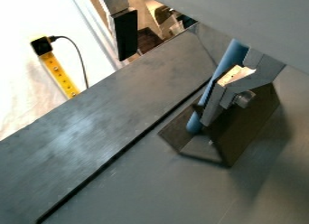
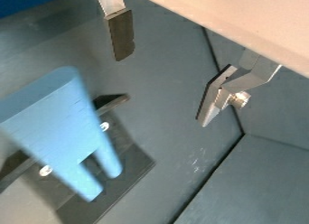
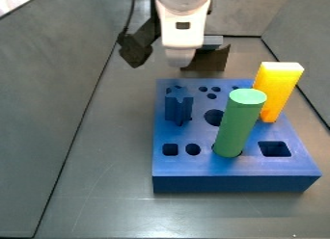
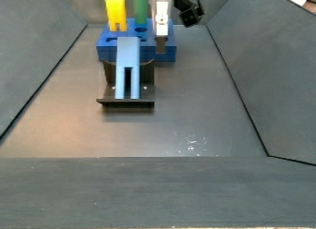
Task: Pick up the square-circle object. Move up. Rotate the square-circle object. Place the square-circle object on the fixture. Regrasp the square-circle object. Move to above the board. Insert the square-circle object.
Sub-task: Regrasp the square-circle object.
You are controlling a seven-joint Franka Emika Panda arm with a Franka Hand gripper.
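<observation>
Peg on the fixture, gripper up and empty.

The square-circle object (image 4: pixel 129 66) stands on the fixture (image 4: pixel 125 102) before the board (image 3: pixel 233 156); the gripper (image 2: pixel 169 65) hovers above, fingers (image 2: pixel 118 33) spread, holding nothing.

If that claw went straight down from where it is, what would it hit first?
Probably the bare floor beside the fixture. In a wrist view the open, empty gripper has only floor between its fingers; the square-circle object stands off to one side. Depth is unclear.
</observation>
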